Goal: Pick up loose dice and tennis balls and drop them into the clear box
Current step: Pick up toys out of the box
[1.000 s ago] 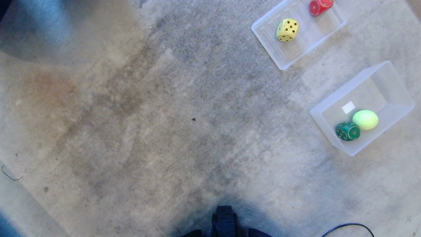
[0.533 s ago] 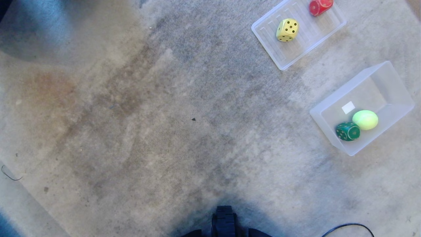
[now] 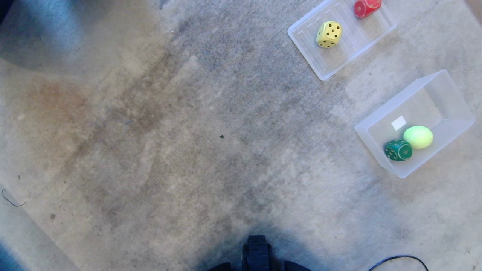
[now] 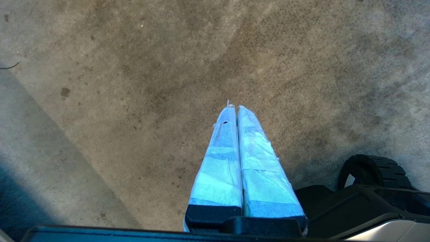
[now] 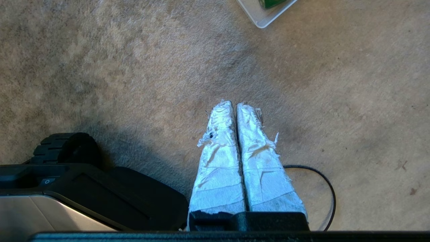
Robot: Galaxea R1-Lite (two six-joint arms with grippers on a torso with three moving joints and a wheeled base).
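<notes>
Well apart from the right end effector [image 5: 235,105] lies the clear box [image 5: 257,18].

Loads of open carpet [image 3: 169,131] across the left and middle, nothing on it but stains. The far right is the crowded bit: a shallow tray [image 3: 312,56] holding a yellow die [image 3: 328,34] and a red die [image 3: 367,7], then nearer, the clear box [image 3: 376,145] with a green die [image 3: 398,150] and a ball [image 3: 418,137] touching. A black cable [image 3: 399,259] loops along the near right edge, beside the robot's wheel [image 3: 257,252].
</notes>
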